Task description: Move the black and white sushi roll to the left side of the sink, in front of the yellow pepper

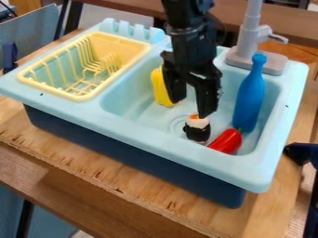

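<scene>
1. Surface point(74, 153): wooden, runs beneath the sink and out to the lower edge of the frame.
2. Sink point(155, 139): pale blue toy unit on a dark blue base, across the middle of the frame; its basin lies right of centre.
3. Arm point(188, 42): enters from the top edge, hangs down over the basin.
4. Rack point(81, 96): yellow, in the sink's upper-left part; no item seen in it.
5. Faucet point(249, 35): grey, at the sink's back edge, upper right.
6. Bottle point(249, 100): blue, in the basin's right side, neck up, leaning slightly.
7. Gripper point(192, 108): near centre, pointing down. Fingers parted fairly wide; nothing seen held between them.
8. Yellow piece point(160, 88): toward the basin's back left, partly hidden by the gripper.
9. Pepper point(226, 142): red, lying in the basin's front right, just beside the sushi.
10. Sushi point(197, 132): black and white with an orange top, in the front of the basin, right below a fingertip; contact cannot be confirmed.
11. Progress, as judged: gripper in place near the sushi; no grasp made, no item lifted.
</scene>
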